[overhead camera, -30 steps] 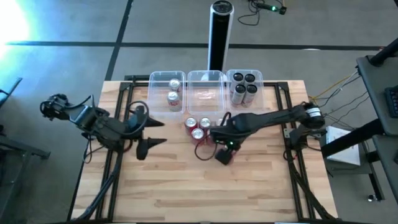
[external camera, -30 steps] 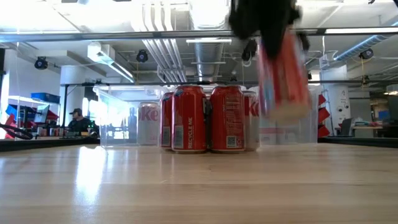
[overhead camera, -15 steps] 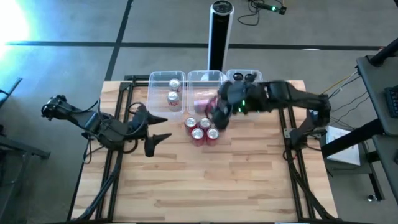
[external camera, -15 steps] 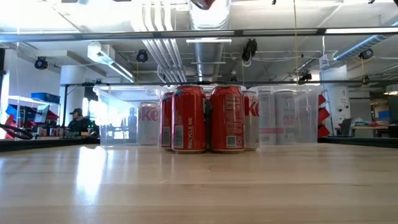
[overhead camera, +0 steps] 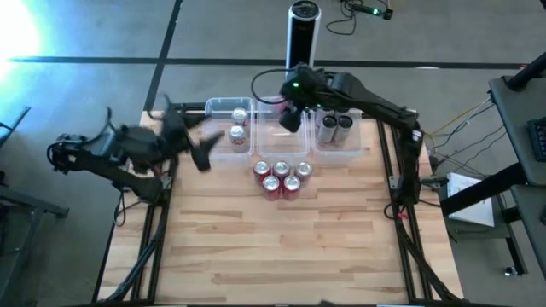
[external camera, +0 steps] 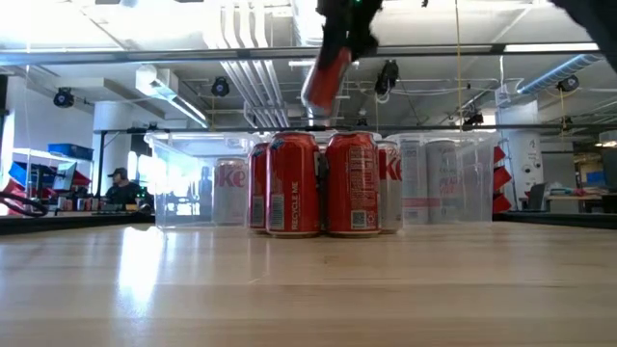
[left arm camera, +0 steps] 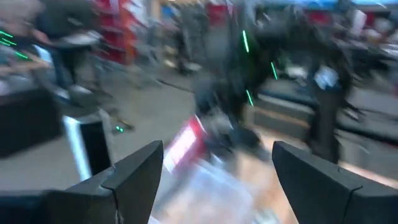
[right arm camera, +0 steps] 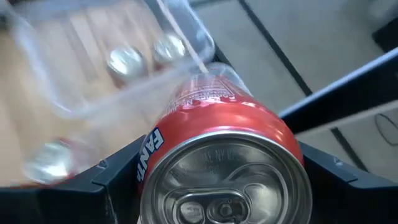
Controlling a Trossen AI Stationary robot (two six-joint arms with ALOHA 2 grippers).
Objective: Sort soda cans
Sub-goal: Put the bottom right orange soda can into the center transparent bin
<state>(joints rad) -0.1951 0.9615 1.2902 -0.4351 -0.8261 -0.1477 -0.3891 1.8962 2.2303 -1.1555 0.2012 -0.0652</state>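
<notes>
We read "FANT", cut off at the edge, in white letters on the side of the red can seen in the right wrist view. In the low view, the nearest red can in the cluster on the table carries vertical white print reading "RECYCLE ME". On the silver can in the left tub we make out red letters "ke". Other print there is too small to read.
</notes>
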